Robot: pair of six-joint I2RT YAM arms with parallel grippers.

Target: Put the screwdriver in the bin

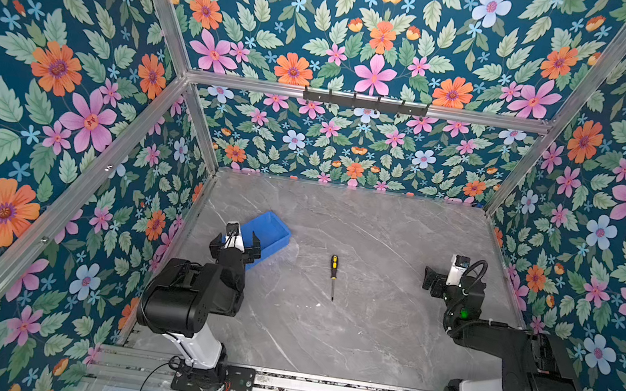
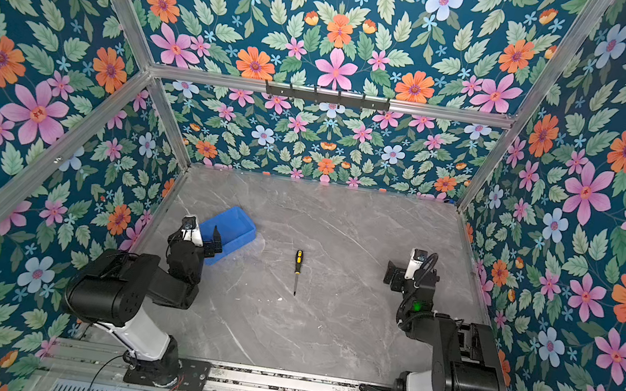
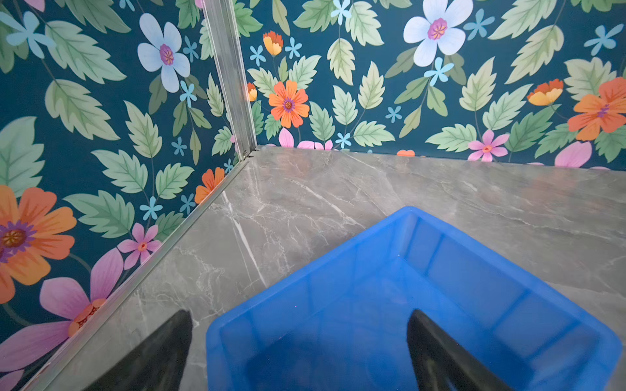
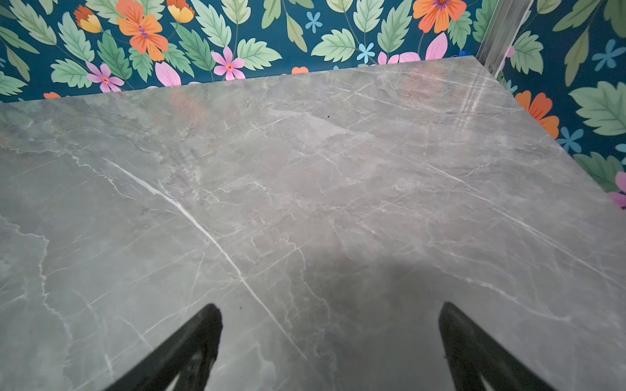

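Walls [image 1: 46, 81] papered in a dark teal print of orange, pink and pale blue flowers with green serrated leaves enclose the scene, edged by ribbed aluminium rails [image 1: 137, 124]. The table [image 1: 365, 339] is a smooth, slightly glossy grey slab with a marble pattern of thin white veins.

Two arms rise from black base plates on the near rail. The left arm [image 1: 182, 299] and the right arm [image 1: 530, 363] are both bulky rounded black housings joined by white sleeves.

The bin [image 1: 272, 232] is a shallow rectangular tray of bright blue, slightly translucent plastic with low walls, rounded corners and a rim. It sits at an angle on the left side of the table, near the left wall.

In the left wrist view, the left claw [image 3: 301, 315] stands spread wide and holds nothing. One tapered black finger is over the inside of the bin and the other over bare table outside its wall. The right claw [image 4: 329, 305] is also wide apart and empty, low over bare table on the right side.

The screwdriver [image 1: 333, 271] lies flat on the table, roughly midway between the two arms and well apart from the bin. Its yellow-and-black handle points toward the back wall, and its thin dark shaft points toward the near edge.
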